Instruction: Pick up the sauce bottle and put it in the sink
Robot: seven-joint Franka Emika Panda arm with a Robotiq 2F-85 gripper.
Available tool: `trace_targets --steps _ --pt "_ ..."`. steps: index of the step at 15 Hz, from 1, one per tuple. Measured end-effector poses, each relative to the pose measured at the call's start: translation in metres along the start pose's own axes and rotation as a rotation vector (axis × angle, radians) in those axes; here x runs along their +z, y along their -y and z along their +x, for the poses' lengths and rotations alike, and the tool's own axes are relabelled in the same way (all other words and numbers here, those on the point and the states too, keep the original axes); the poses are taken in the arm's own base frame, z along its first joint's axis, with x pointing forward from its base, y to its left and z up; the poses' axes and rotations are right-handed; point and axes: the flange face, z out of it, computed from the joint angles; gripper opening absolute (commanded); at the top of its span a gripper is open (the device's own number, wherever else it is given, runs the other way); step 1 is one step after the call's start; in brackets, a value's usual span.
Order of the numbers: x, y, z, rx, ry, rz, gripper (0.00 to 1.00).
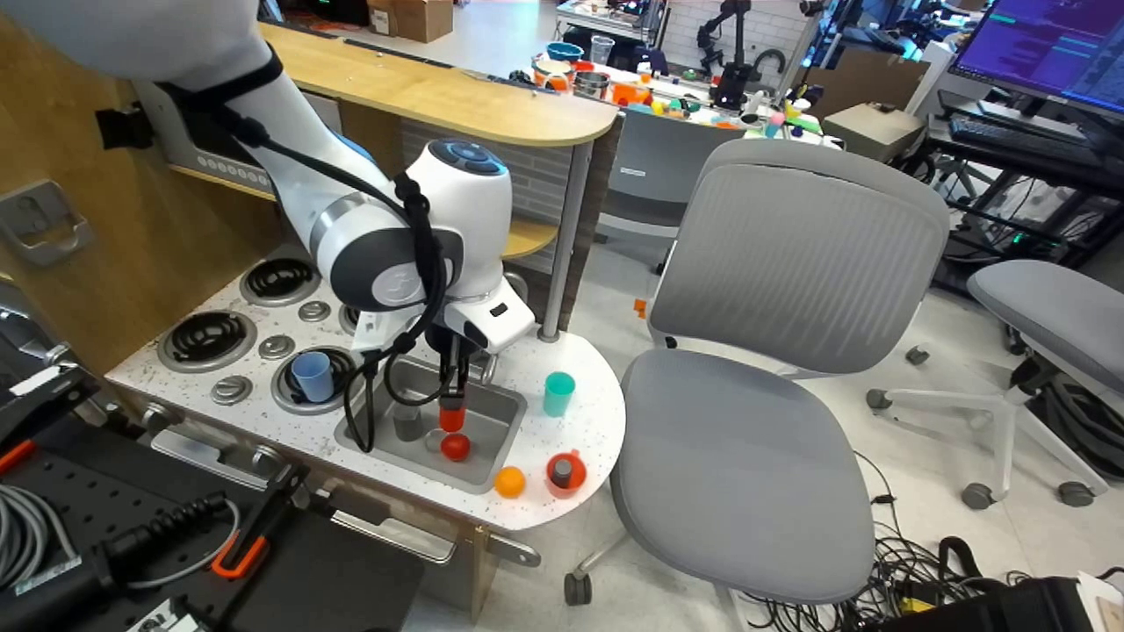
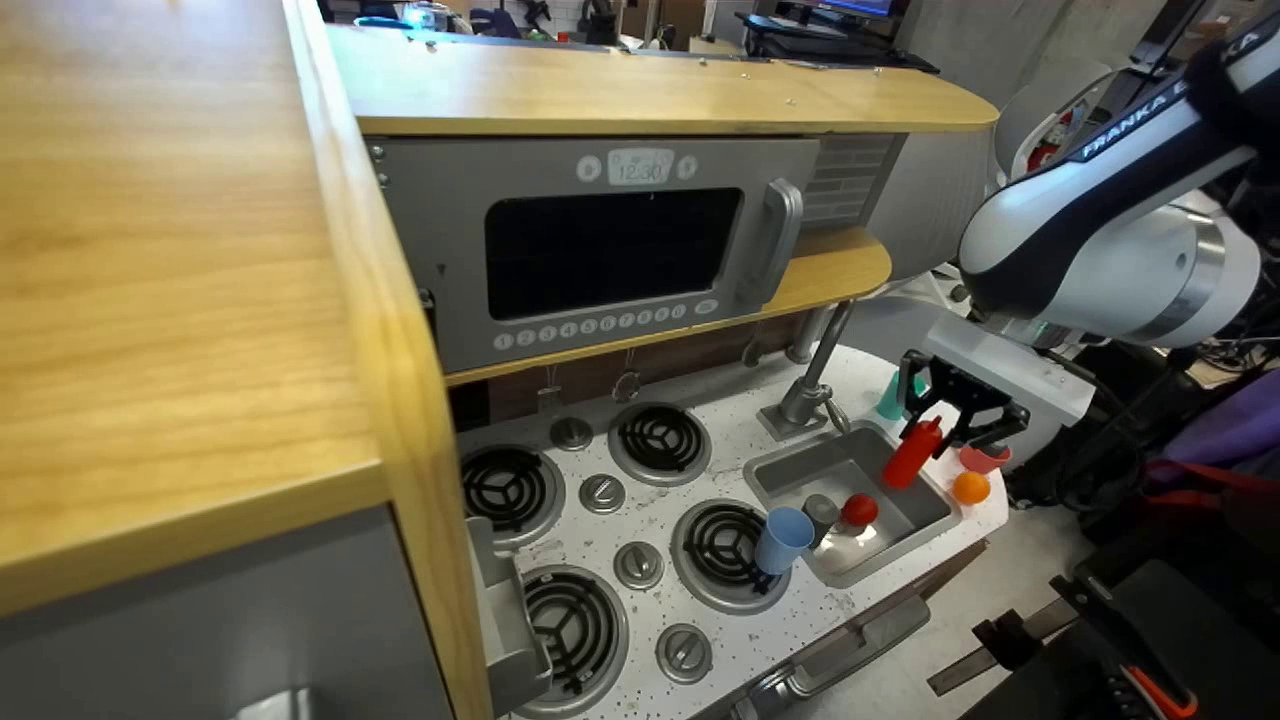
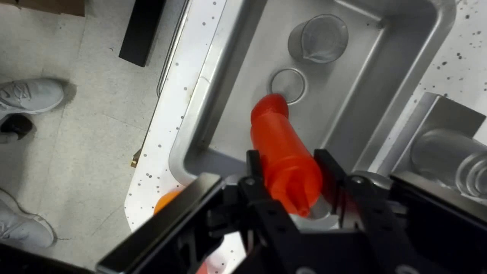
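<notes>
The red-orange sauce bottle (image 3: 281, 144) is between my gripper's black fingers (image 3: 288, 156) in the wrist view, with its nozzle toward the palm. The gripper (image 1: 453, 393) is shut on it. In both exterior views the bottle (image 1: 452, 419) hangs over the sink (image 1: 498, 421); it looks tilted (image 2: 912, 455) there. How high its base is above the sink floor is hard to tell. The grey sink (image 2: 790, 478) fills much of the wrist view. A red ball-like piece (image 2: 860, 510) and a grey cup (image 2: 822, 510) lie in the sink. The bottle partly hides the red piece (image 3: 269, 104) in the wrist view.
The faucet (image 2: 808, 395) rises at the sink's back edge. An orange ball (image 1: 509, 482), a red cup (image 1: 565, 475) and a teal cup (image 1: 558, 394) stand on the counter. A blue cup (image 2: 785, 540) sits on a burner. A microwave shelf (image 2: 830, 270) overhangs the counter.
</notes>
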Motion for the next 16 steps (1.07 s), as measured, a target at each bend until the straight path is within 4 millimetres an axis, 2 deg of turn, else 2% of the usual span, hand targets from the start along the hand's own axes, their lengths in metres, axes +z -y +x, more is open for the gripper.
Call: trace_targets --steps 7,12,16 --pt "0.029 0.016 -0.022 -0.1 -0.055 -0.026 0.13" --pt "0.054 0.02 -0.019 -0.114 -0.051 -0.043 0.13" --pt "0.063 0.029 -0.014 -0.126 -0.061 -0.039 0.13"
